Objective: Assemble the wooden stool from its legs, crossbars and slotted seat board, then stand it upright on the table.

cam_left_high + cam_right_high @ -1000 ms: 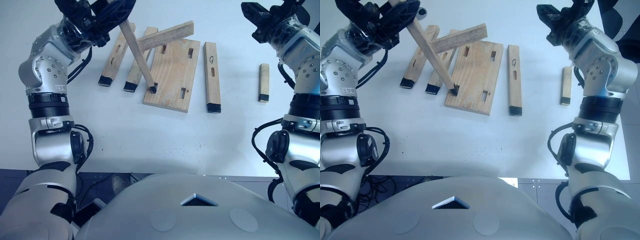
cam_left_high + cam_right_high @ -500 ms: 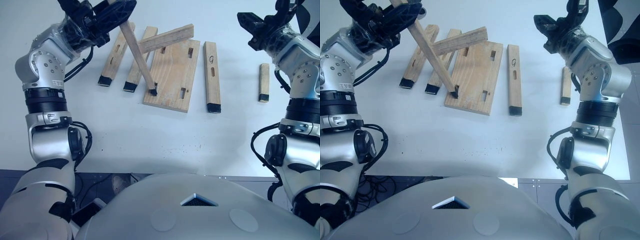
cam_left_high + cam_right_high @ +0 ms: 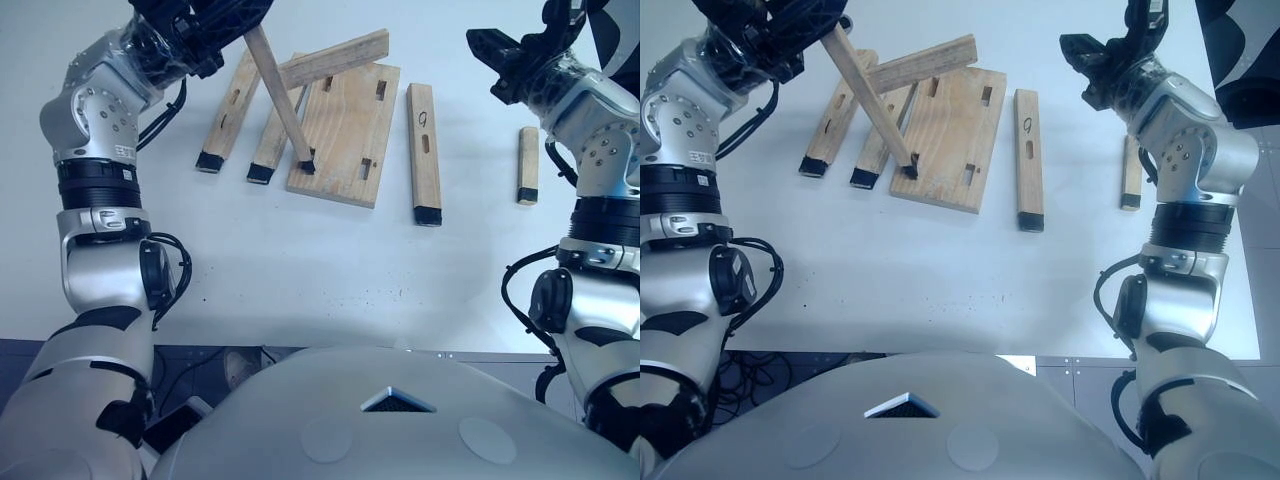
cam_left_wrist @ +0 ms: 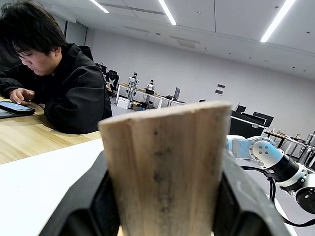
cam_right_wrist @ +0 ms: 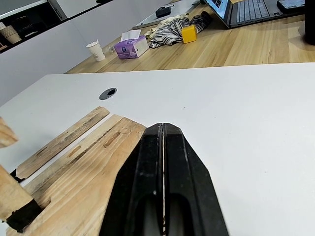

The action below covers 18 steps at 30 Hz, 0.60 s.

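From the head views, our left hand [image 3: 225, 15] pinches a leg [image 3: 278, 95] by its top. The leg is tilted, its black foot touching the seat board [image 3: 350, 125] at the near-left slot. Two more legs [image 3: 228, 110] lie just left of the board, a crossbar joined to the held leg sticks out above it, another leg [image 3: 424, 150] lies just right, and a short crossbar [image 3: 527, 165] sits beyond that on the worktop [image 3: 300, 270]. Our right hand [image 3: 485, 42] hovers off the board's far-right side.

Left wrist view — the fingers [image 4: 83, 211] clamp the leg's end.

Right wrist view — the fingers [image 5: 147, 187] are pressed together, empty, pointing toward the board.

We judge the first leg is being seated. Next we should bring it upright and press it into the slot.
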Tool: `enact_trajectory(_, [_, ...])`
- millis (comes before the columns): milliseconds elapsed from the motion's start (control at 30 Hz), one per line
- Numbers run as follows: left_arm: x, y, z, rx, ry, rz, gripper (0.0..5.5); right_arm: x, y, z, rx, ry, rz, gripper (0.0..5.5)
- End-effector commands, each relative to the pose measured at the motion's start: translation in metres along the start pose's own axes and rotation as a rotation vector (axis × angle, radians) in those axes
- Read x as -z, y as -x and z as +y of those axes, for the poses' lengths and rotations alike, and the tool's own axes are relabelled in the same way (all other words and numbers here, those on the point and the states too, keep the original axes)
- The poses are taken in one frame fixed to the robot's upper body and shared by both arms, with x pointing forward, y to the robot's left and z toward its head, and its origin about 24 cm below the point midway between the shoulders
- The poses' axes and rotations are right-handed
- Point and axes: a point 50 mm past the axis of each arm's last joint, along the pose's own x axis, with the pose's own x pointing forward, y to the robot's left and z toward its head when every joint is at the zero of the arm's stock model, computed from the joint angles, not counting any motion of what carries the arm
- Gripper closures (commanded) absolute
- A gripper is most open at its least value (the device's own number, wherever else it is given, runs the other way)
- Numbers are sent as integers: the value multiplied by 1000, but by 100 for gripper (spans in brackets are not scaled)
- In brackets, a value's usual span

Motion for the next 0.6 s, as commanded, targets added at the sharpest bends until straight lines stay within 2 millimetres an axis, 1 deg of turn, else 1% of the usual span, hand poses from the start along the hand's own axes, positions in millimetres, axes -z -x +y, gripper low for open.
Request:
enact_trajectory(33, [-14,-1,2,-16,-16,-6,349,3,-3,5,-19,-5,5,550])
enact_trajectory(267, [-13,0,7,-34,-19,8,349,6,-3,6,-28,-7,12,550])
enact_trajectory(433, [3,3,11,-50,-28,74,349,8,-3,7,-31,-9,18,550])
enact_trajectory(500, [6,5,13,-55,-24,94,349,9,-3,7,-33,-10,23,550])
enact_trajectory(600, [9,13,16,-57,-17,177,349,11,-2,7,-36,-11,29,550])
